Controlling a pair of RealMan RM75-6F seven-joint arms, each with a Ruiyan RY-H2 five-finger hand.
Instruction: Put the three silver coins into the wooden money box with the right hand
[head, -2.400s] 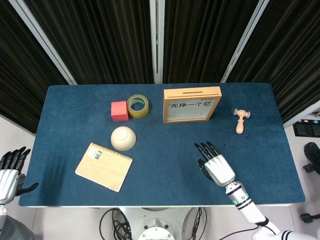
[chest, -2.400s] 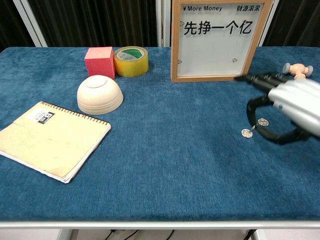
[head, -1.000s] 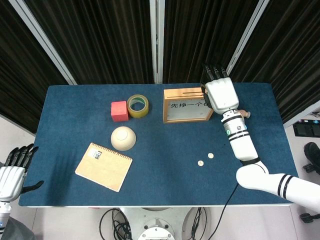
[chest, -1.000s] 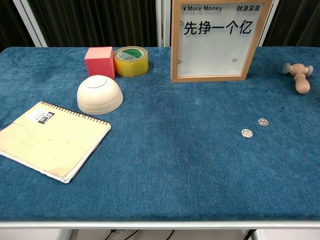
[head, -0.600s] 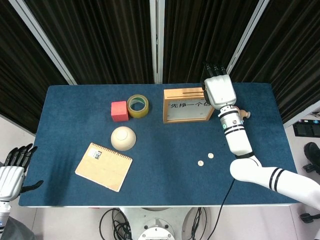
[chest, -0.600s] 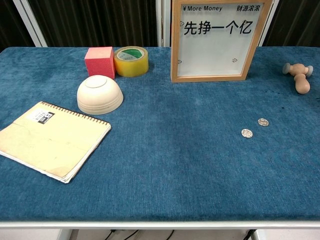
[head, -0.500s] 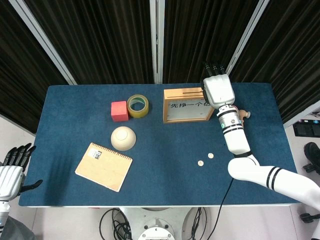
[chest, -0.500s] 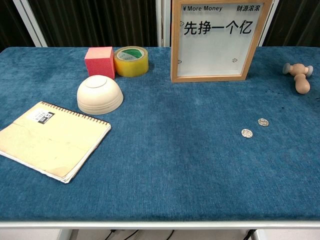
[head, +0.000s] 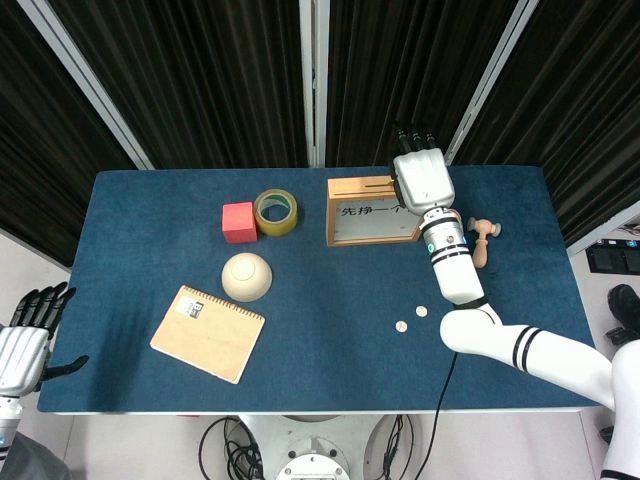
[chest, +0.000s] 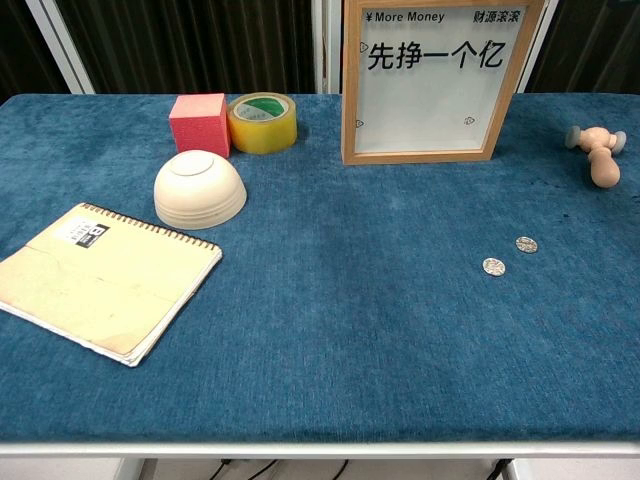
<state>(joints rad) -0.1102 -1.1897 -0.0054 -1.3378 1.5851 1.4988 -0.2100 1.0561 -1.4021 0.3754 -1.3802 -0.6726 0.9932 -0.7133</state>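
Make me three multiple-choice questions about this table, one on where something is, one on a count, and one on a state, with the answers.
1. Where is the right hand?
A. Above the top of the money box
B. On the notebook
C. Beside the tape roll

2. How many coins lie on the table?
A. None
B. Two
C. Five

3. How does the bowl stand?
A. Upright, full
B. On its side
C. Upside down

Answers:
1. A: the head view shows the hand over the box's top edge, near the slot.
2. B: one coin and a second coin lie on the cloth in front of the box.
3. C: its foot ring faces up, rim on the cloth.
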